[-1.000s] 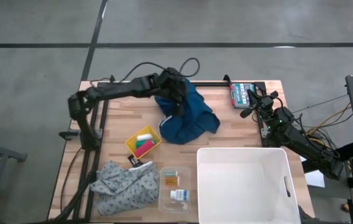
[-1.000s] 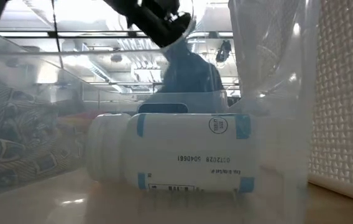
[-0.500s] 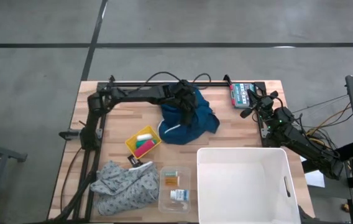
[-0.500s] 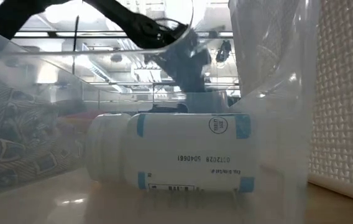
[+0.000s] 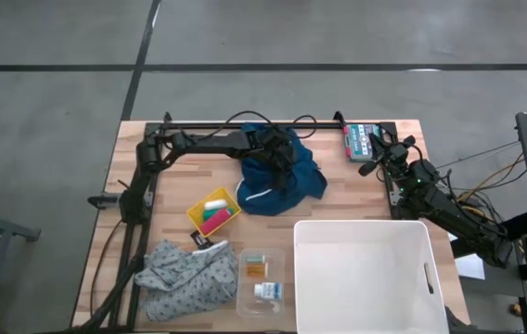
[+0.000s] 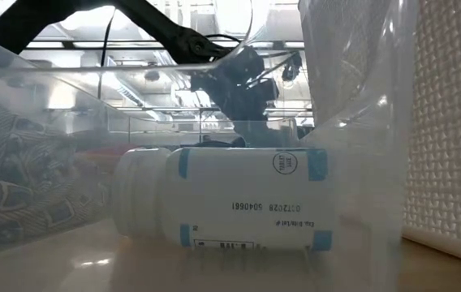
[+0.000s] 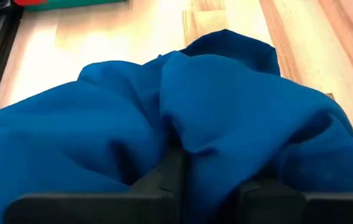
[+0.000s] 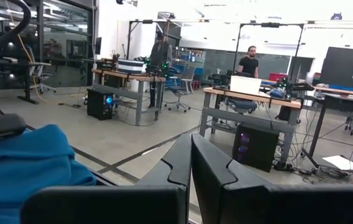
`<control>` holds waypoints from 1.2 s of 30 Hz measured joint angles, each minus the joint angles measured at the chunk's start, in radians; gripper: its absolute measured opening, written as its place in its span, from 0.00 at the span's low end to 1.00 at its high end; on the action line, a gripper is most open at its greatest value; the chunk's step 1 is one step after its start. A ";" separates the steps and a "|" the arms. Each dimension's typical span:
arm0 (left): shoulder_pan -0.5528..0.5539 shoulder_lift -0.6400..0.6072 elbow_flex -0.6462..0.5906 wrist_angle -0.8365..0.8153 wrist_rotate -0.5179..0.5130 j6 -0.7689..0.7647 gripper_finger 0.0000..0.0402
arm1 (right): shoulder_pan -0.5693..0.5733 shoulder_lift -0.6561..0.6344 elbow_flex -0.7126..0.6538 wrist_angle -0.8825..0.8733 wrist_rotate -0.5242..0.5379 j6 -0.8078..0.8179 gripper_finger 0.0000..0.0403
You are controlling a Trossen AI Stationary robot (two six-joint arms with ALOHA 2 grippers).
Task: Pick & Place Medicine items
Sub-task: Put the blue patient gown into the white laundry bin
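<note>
My left gripper [image 5: 277, 163] is low on the blue cloth [image 5: 284, 181], which lies heaped on the table's far middle. Its fingers stand slightly apart in the left wrist view, with a fold of the cloth [image 7: 214, 118] in the gap [image 7: 210, 177]. The medicine items lie in a clear container [image 5: 262, 299] near the front edge. One is a small orange item [image 5: 256, 268]; the other is a white bottle with blue bands [image 6: 222, 203], lying on its side. My right gripper [image 8: 192, 168] waits shut at the far right, touching nothing. My left gripper comes at the blue cloth slanting down from the table's left side. A bunched fold [image 7: 209, 155] fills the gap between its two parted fingers [image 7: 164, 180]. I cannot tell whether the pads still press it. The cloth rests slack on the table.
A yellow tray [image 5: 199, 221] with coloured items sits left of the cloth, and a grey patterned cloth [image 5: 185, 276] lies at the front left. A large white bin [image 5: 361, 227] fills the front right. A green and red box [image 5: 360, 141] lies at the far right edge.
My left gripper has come down toward the table and a little toward its right edge, carrying the blue cloth. The cloth's raised upper part has sunk, so it now lies as a low heap.
</note>
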 joint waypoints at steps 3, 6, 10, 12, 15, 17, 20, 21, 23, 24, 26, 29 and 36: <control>0.000 0.000 0.000 0.000 -0.002 -0.001 0.26 | 0.000 0.000 0.000 0.000 0.000 0.000 0.02; -0.001 0.000 0.000 -0.005 -0.003 -0.003 0.38 | 0.000 0.000 0.000 0.000 0.000 0.000 0.02; -0.004 0.000 0.000 -0.012 -0.003 -0.008 0.57 | 0.000 0.000 0.000 0.000 0.000 0.000 0.02; -0.004 0.000 0.000 -0.020 -0.003 -0.007 0.66 | 0.000 0.000 0.000 0.000 0.000 0.000 0.02; -0.005 -0.001 0.001 -0.024 -0.003 -0.015 0.79 | 0.000 0.000 0.000 0.000 0.000 0.000 0.02; -0.007 -0.001 0.007 -0.035 -0.004 -0.038 0.85 | 0.000 0.000 0.000 0.000 0.000 0.000 0.02; -0.011 -0.003 0.024 -0.071 -0.004 -0.049 0.91 | 0.000 0.000 0.000 0.000 0.000 0.000 0.02; -0.013 -0.004 0.033 -0.086 -0.004 -0.049 0.92 | 0.000 0.000 0.000 0.000 0.000 0.000 0.02; -0.016 -0.004 0.053 -0.122 -0.004 -0.049 0.94 | 0.000 0.000 0.000 0.000 0.000 0.000 0.02; -0.018 -0.004 0.063 -0.135 -0.004 -0.049 0.94 | 0.000 0.000 0.000 0.000 0.000 0.000 0.02; -0.024 -0.008 0.079 -0.159 -0.004 -0.049 0.94 | 0.000 0.000 0.000 0.000 0.000 0.000 0.02; -0.034 -0.019 0.094 -0.187 -0.004 -0.049 0.94 | 0.000 0.000 0.000 0.000 0.000 0.000 0.02; -0.048 -0.074 0.097 -0.222 -0.016 -0.049 0.94 | 0.000 0.000 0.000 0.000 0.000 0.000 0.02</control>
